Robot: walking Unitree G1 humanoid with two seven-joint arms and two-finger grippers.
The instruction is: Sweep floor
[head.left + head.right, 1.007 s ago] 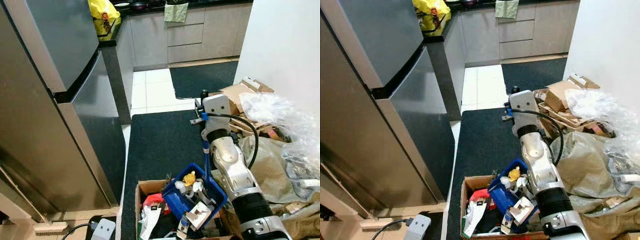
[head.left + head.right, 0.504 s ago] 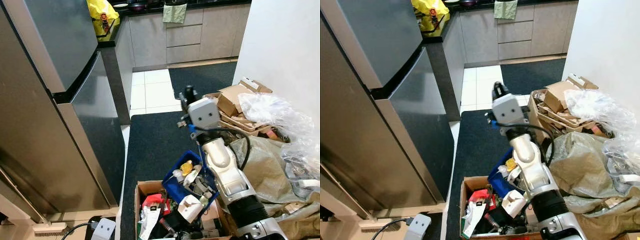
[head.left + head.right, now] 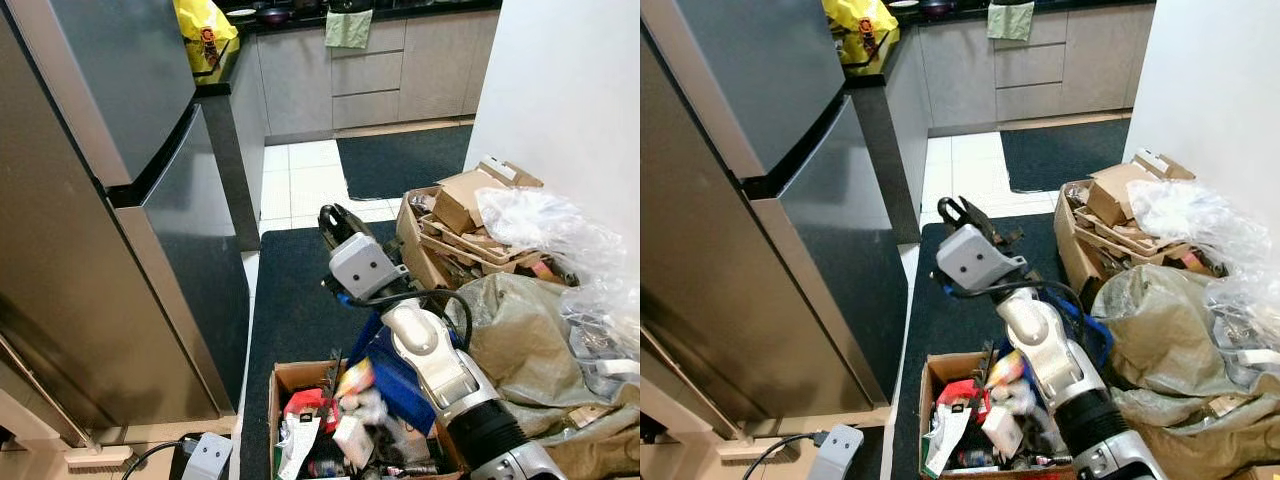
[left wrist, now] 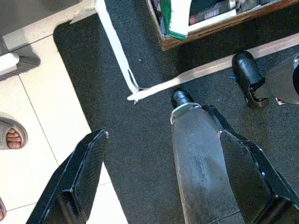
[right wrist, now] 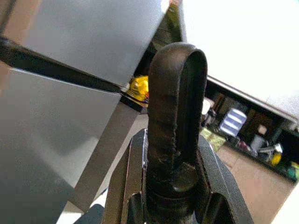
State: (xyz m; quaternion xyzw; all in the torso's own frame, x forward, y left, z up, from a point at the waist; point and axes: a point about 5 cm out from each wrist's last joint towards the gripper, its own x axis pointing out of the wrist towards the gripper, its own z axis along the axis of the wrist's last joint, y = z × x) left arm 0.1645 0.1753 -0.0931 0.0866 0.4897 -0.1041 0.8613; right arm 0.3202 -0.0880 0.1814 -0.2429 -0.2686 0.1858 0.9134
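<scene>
We stand in a kitchen passage: a tall steel fridge (image 3: 110, 200) fills our left, grey cabinets (image 3: 370, 70) close the far end, and a dark mat (image 3: 300, 290) runs over pale tiles (image 3: 305, 180). On our right lie crumpled sacking and plastic (image 3: 540, 330) beside a carton of flattened cardboard (image 3: 450, 225). At our feet sits an open cardboard box (image 3: 940, 375) crammed with rubbish. Over it our right arm tips a blue dustpan (image 3: 395, 375) on edge, its contents lying in the box. The right gripper (image 3: 335, 222) points away toward the fridge; its wrist view shows both black fingers (image 5: 135, 163) pressed tight round a ribbed black looped handle (image 5: 177, 121). The left wrist view looks straight down: the left gripper (image 4: 168, 186) hangs with fingers spread wide, holding nothing, above the mat, our own leg (image 4: 201, 163), the box corner, and a person's sandalled toes (image 4: 11, 135) on the tiles. A long-handled broom (image 3: 95, 455) lies by the fridge's base, near the housing of our left gripper
</scene>
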